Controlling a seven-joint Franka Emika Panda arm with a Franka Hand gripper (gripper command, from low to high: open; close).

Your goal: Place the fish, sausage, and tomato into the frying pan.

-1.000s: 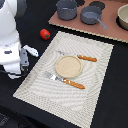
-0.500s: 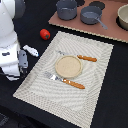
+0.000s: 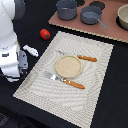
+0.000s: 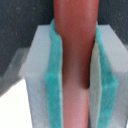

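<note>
Sausage: one reddish-brown sausage (image 4: 75, 60), upright between the teal finger pads (image 4: 56, 75), touching both.
Gripper: the gripper (image 4: 75, 85) has its jaws clenched on the sausage; in the exterior view it sits low at the left, by the white arm (image 3: 11, 45).
Fish: one white fish (image 3: 31, 50) on the black table (image 3: 110, 95), just beside the arm.
Tomato: one red tomato (image 3: 45, 34), off the placemat's far left corner.
Frying pan: one grey frying pan (image 3: 91, 14) on the brown board (image 3: 107, 31), empty.
Surface: striped beige placemat (image 3: 95, 75) over the black table.
Counts: one tan plate (image 3: 68, 66), one knife (image 3: 80, 57), one fork (image 3: 64, 80), one dark pot (image 3: 66, 8), one beige bowl (image 3: 123, 16).
</note>
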